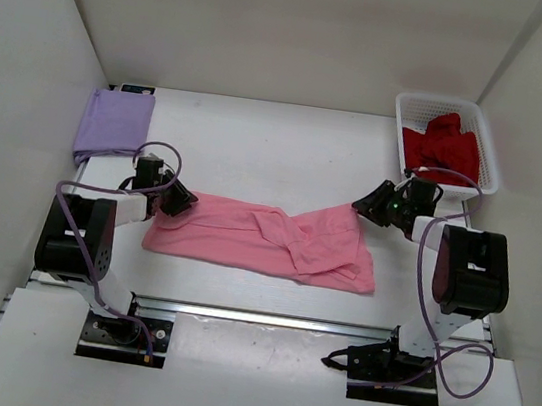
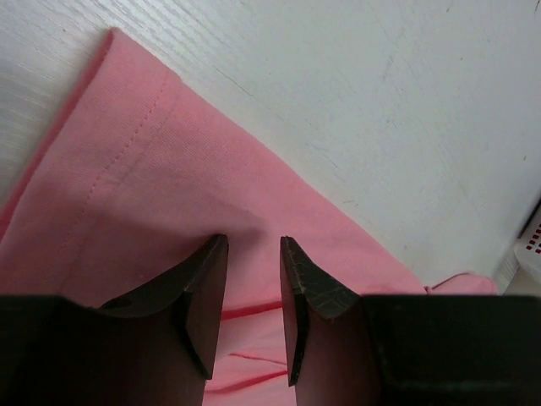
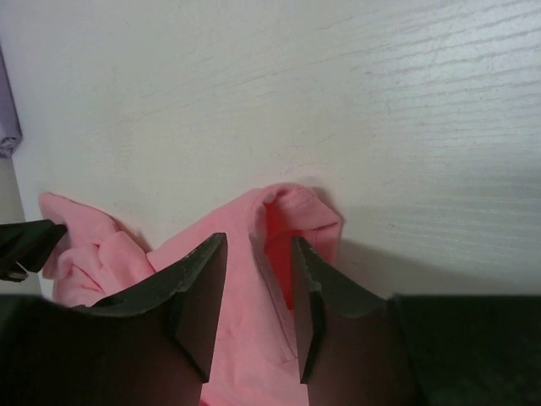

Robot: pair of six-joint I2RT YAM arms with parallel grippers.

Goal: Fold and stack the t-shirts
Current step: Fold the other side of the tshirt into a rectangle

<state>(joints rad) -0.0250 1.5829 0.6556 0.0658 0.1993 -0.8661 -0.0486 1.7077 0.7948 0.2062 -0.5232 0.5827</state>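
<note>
The pink t-shirt (image 1: 266,238) lies spread across the middle of the table, rumpled at its right half. My left gripper (image 1: 179,198) is at its upper left corner, the jaws partly open with creased pink fabric (image 2: 152,169) between them. My right gripper (image 1: 367,204) is at its upper right corner, the jaws narrow around a raised fold of pink fabric (image 3: 292,207). The lavender t-shirt (image 1: 112,123) lies folded at the far left. The dark red t-shirt (image 1: 443,144) is bunched in the white basket (image 1: 493,153).
The basket stands at the back right, just behind my right arm. White walls enclose the table on three sides. A metal rail (image 1: 265,316) runs along the near edge between the arm bases.
</note>
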